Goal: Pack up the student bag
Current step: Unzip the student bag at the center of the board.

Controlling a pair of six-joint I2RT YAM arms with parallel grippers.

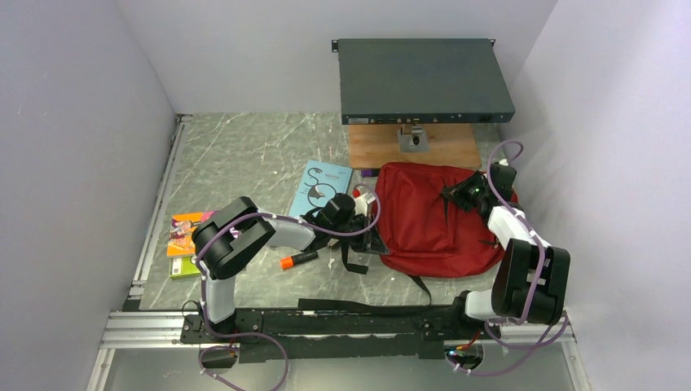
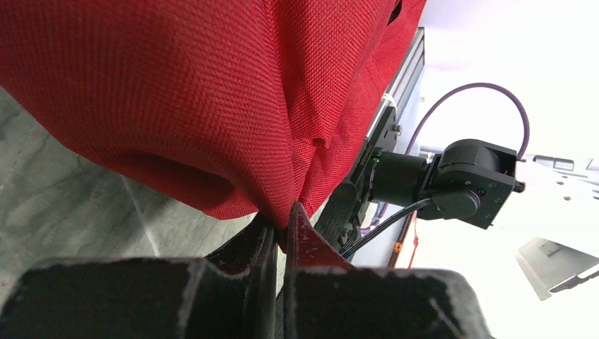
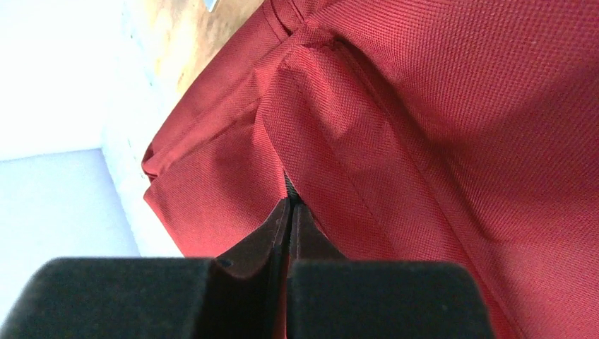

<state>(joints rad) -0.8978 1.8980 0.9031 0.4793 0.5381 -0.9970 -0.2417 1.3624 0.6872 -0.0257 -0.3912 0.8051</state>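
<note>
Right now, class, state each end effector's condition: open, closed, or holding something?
Left end effector: closed, pinching the student bag fabric.
Right end effector: closed, pinching a fold of the student bag.

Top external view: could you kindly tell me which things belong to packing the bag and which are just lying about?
Job: student bag, pinched by left pincer and right pincer; likely for packing: blue book, colourful books, orange marker.
Lying about: grey equipment box, wooden board.
</note>
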